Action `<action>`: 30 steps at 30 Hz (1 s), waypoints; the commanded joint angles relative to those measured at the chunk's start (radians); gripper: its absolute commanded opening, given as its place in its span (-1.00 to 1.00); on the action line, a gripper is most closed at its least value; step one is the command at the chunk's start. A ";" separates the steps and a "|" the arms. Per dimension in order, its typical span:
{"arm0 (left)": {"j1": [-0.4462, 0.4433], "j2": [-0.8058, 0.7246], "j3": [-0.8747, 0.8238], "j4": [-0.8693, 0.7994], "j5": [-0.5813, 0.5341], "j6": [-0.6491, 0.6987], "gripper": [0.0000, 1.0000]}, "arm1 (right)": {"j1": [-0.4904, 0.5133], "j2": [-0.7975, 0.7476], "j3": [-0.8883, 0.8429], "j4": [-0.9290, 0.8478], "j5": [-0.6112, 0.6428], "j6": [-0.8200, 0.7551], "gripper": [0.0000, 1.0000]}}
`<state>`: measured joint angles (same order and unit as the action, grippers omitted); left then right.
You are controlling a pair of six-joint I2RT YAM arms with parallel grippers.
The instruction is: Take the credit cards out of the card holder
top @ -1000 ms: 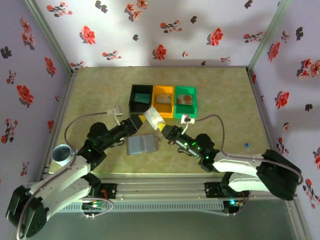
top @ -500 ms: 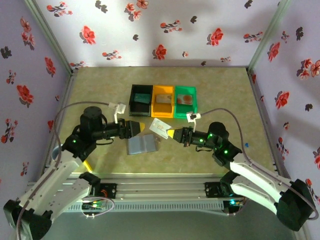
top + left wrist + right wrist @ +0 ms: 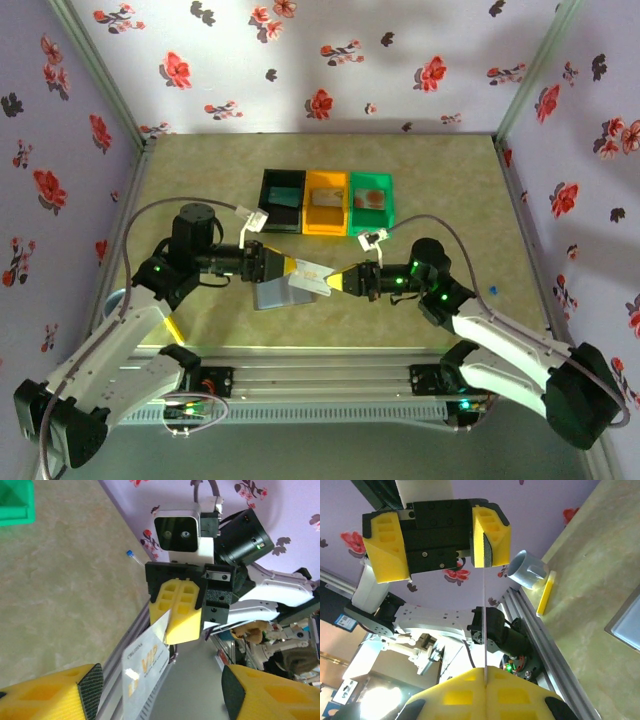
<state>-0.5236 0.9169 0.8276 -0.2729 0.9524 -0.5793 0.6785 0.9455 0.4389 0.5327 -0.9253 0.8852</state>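
A pale credit card (image 3: 312, 275) with gold VIP lettering (image 3: 145, 667) hangs in the air between the two grippers. My right gripper (image 3: 340, 280) is shut on one end of it (image 3: 484, 672). In the right wrist view the card (image 3: 484, 625) appears edge-on. My left gripper (image 3: 287, 266) faces it, open, and the card's free end reaches in between its fingers (image 3: 87, 687), close to one pad (image 3: 487, 542) and not clamped. The grey card holder (image 3: 272, 295) lies flat on the table just below the card, partly hidden by it.
Black (image 3: 282, 187), orange (image 3: 326, 203) and green (image 3: 371, 203) bins stand in a row behind, each with a flat card in it. A grey cup (image 3: 527, 570) and a yellow stick (image 3: 172, 328) lie near the left front edge. A small blue thing (image 3: 492, 290) lies at the right.
My right gripper has carried the card from near the bins forward over the card holder. The left gripper has swung round to face it, and the card now reaches between its fingers.
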 commanded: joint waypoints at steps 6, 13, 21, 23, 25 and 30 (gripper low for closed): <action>-0.026 0.007 -0.007 -0.030 0.066 0.066 0.34 | 0.008 -0.005 0.026 0.078 -0.050 0.009 -1.00; -0.051 0.030 0.001 -0.013 0.098 0.061 -0.01 | 0.030 0.007 0.039 0.067 -0.051 -0.006 -1.00; -0.063 0.037 -0.002 -0.008 0.124 0.058 -0.42 | 0.033 -0.005 0.047 0.047 -0.037 -0.032 -1.00; -0.065 0.038 -0.002 -0.001 0.129 0.054 -0.50 | 0.032 -0.006 0.051 0.041 -0.037 -0.037 -1.00; -0.065 0.041 -0.002 0.004 0.132 0.052 -0.59 | 0.035 -0.008 0.052 0.043 -0.039 -0.038 -1.00; -0.065 0.043 0.001 0.025 0.138 0.041 -0.95 | 0.037 -0.012 0.048 0.033 -0.036 -0.051 -1.00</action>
<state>-0.5789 0.9585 0.8276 -0.2790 1.0473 -0.5392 0.7078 0.9478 0.4644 0.5697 -0.9543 0.8635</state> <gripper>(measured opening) 0.055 0.063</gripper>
